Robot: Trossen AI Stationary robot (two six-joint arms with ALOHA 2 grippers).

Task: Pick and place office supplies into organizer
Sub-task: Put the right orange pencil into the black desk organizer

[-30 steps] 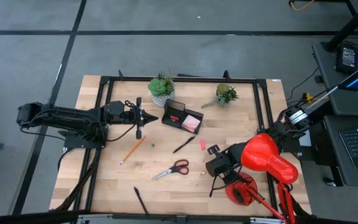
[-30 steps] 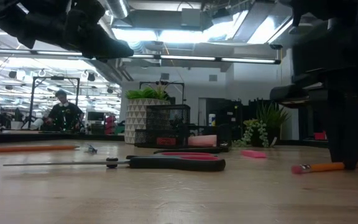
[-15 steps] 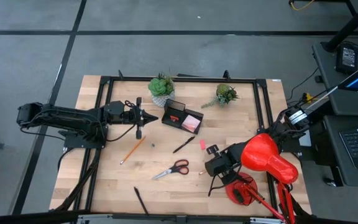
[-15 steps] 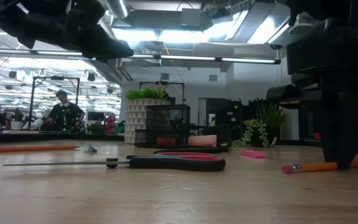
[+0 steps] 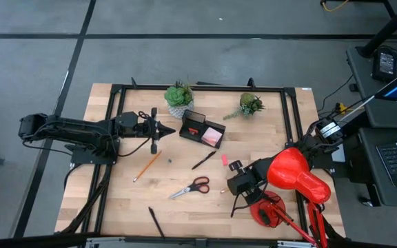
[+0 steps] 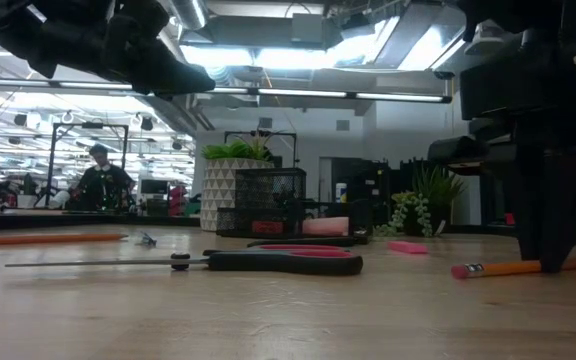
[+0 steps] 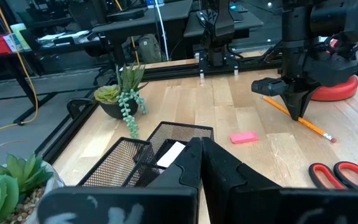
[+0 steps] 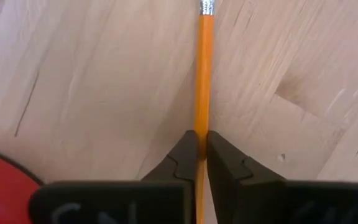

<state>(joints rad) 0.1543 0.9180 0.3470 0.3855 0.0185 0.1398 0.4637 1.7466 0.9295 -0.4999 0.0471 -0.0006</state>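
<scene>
A: Two fingers of the right gripper (image 8: pixel 199 163) are clenched on an orange pencil (image 8: pixel 203 68), near its middle as far as I can judge; the eraser end sticks out ahead over the wooden table (image 8: pixel 92 74).

B: And where is that on the table?

A: Toward the right front, just beside the red desk lamp (image 5: pixel 296 174). From table height the pencil lies nearly flat, its eraser tip at or just off the wood.

B: What might spoil it?

A: The hold is close to the pencil's middle, but I'd guess a free end could still swing or slip during the carry. The black mesh organizer (image 5: pixel 202 129) is well apart, near the back, with the red-handled scissors (image 5: pixel 191 187) and a black pen (image 5: pixel 203 160) lying between; a low carry could knock them.

B: The other arm?

A: Left gripper (image 5: pixel 165 129) waits with its fingers closed on nothing, pointing at the organizer's side. It could crowd the drop.
</scene>
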